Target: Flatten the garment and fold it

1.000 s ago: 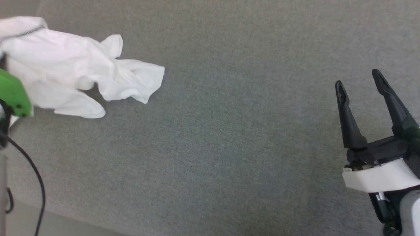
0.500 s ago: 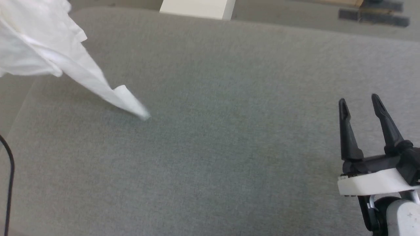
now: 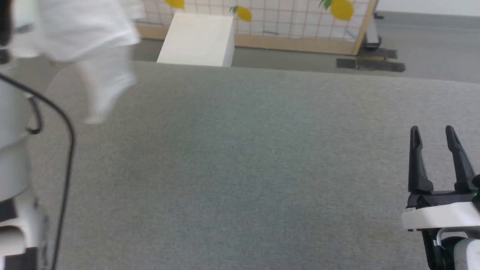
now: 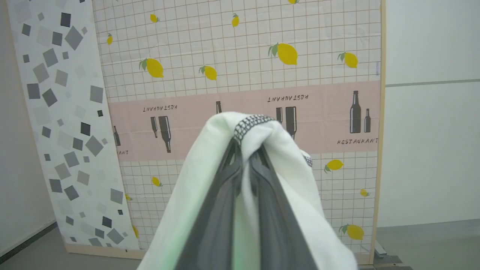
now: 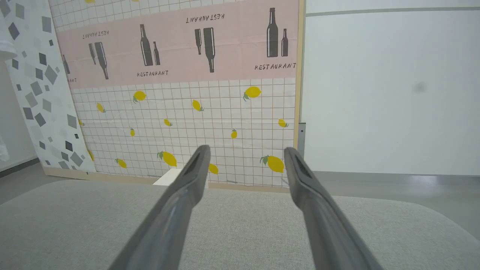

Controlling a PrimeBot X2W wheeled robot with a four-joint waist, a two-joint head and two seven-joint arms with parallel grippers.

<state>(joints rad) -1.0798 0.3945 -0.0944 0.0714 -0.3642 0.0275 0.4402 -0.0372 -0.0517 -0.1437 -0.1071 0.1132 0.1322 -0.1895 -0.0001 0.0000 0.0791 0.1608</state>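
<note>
thin white wrinkled fabric garment with grey-and-white stitched trim hangs at far left, over edge of grey felt-like table top. lower tail blurry, can't tell if it touches. left gripper jaws pressed together, pinching trim edge, cloth draped over both fingers. guessing held high so own weight pulls wrinkles out before laying flat. right gripper jaws spread, empty, low right over table, well apart from cloth, likely ready for second corner.
</note>
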